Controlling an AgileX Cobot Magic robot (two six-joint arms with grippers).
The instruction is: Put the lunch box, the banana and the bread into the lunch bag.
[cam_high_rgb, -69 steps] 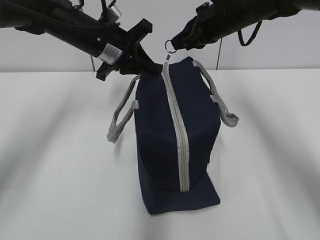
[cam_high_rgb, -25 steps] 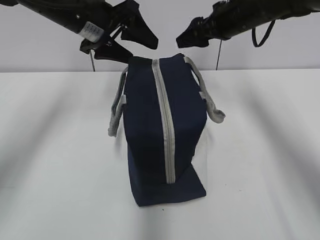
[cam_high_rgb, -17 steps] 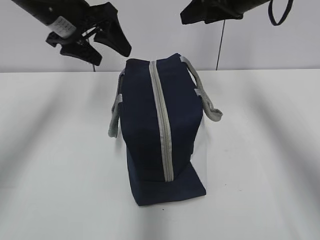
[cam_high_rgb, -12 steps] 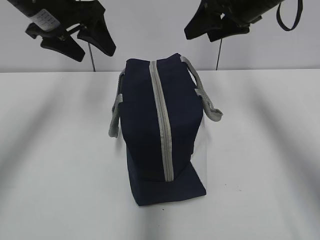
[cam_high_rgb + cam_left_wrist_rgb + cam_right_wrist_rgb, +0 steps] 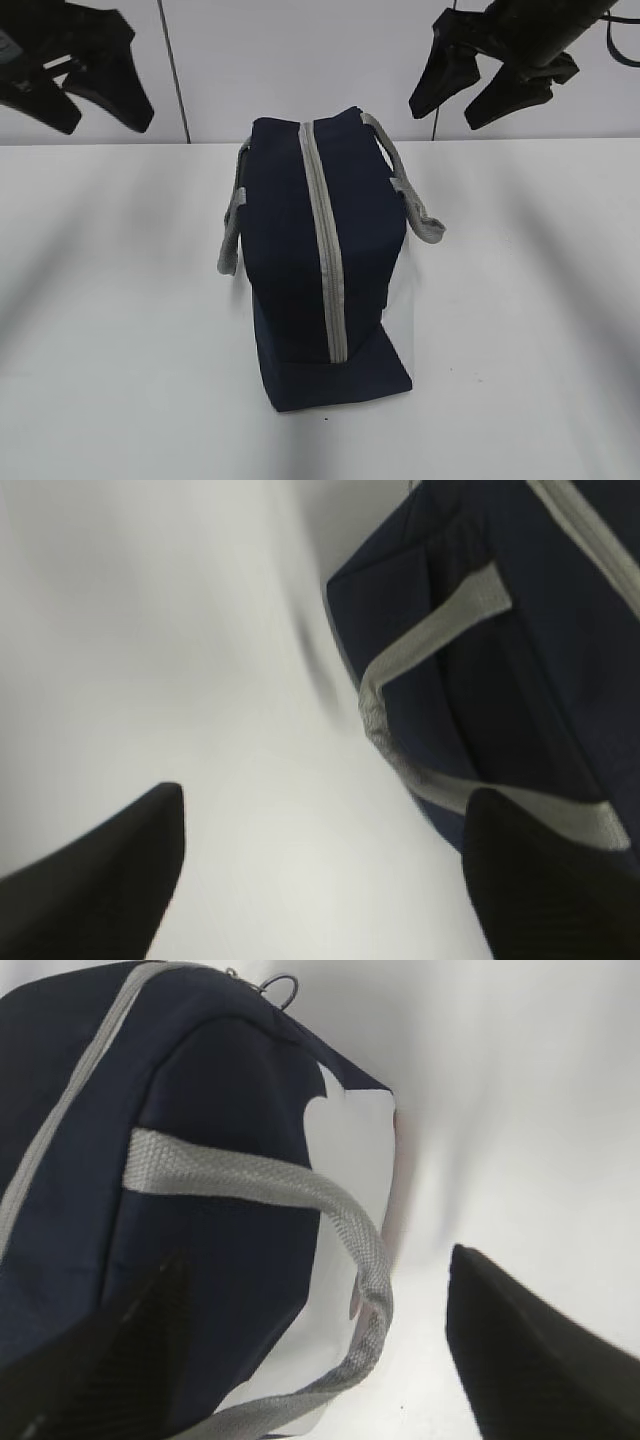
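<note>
The navy lunch bag (image 5: 300, 250) stands on the white table with its grey zipper (image 5: 325, 250) shut along the top. Grey strap handles hang on both sides. It also shows in the left wrist view (image 5: 520, 650) and in the right wrist view (image 5: 150, 1090), where its metal ring pull (image 5: 282, 987) lies at the far end. My left gripper (image 5: 95, 105) is open and empty, high at the left. My right gripper (image 5: 470, 95) is open and empty, high at the right. The lunch box, the banana and the bread are out of view.
The white table (image 5: 520, 330) spreads around the bag. A pale wall with two dark vertical seams stands behind it.
Both grippers let go of the bag's far end, opened, rose and moved apart to the upper corners. The bag settled back and stands still.
</note>
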